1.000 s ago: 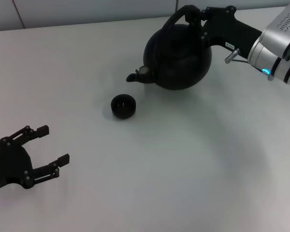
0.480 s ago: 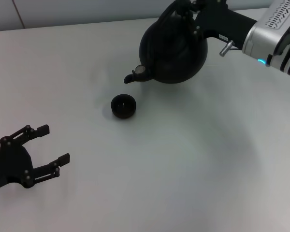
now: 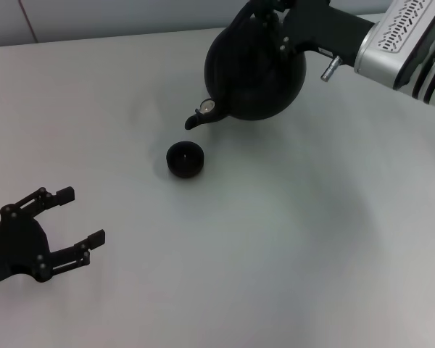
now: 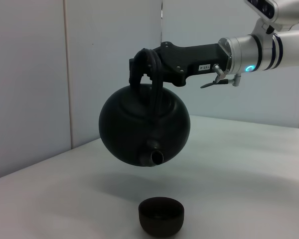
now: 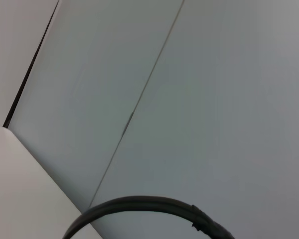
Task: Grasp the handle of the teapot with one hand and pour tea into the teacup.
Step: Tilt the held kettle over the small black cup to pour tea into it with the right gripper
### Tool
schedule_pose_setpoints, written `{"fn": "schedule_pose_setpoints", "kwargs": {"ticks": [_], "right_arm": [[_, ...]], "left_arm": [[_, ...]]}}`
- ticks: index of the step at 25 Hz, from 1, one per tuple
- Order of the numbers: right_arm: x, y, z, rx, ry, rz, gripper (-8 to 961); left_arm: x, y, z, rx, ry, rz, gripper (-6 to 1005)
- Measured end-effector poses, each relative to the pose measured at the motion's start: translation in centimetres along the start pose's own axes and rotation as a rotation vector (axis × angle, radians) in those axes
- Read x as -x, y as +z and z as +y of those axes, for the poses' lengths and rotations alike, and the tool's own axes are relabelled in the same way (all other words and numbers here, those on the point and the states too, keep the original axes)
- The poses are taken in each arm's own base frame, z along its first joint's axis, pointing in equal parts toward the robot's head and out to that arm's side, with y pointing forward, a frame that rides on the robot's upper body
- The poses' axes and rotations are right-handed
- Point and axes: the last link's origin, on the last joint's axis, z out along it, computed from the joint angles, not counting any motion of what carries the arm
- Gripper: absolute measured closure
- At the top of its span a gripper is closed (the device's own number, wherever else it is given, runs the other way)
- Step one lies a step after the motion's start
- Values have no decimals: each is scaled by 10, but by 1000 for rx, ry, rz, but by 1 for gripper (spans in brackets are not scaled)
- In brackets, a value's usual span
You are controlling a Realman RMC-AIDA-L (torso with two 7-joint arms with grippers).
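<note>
— Looking at the pot (image 3: 255, 69) first: where does it sit against the right gripper (image 3: 275, 13)?
— It hangs under it, clear of the worktop (image 3: 290, 239). The left wrist view shows the pot (image 4: 144, 124) in the air with its shadow on the worktop below.
— And the fingers?
— Clamped on the handle (image 4: 150, 67), near the top of the arch. The right arm reaches in from the far right side. The right wrist view shows only a curved piece of the handle (image 5: 139, 205) against the wall (image 5: 189, 99).
— Is the pot level?
— No, tipped forward a little, spout (image 3: 200, 114) low and aimed toward the cup (image 3: 185, 159).
— How do spout and cup stand?
— The cup rests upright on the worktop, just beyond and below the spout tip, not touching it. In the left wrist view the spout (image 4: 155, 157) is above the cup (image 4: 161, 215) with a gap between.
— Left gripper (image 3: 67, 230)?
— Parked at the near left of the worktop, its fingers wide apart, holding nothing, well apart from the cup.
</note>
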Motion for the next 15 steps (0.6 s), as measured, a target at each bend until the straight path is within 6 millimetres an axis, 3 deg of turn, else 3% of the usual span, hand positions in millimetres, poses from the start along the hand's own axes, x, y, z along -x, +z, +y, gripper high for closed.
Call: {"fn": "schedule_pose_setpoints", "kwargs": {"ticks": [15], "right_arm": [[5, 7, 0, 50, -136, 10, 870]], "left_arm": [[-1, 1, -1, -1, 1, 4, 130]]}}
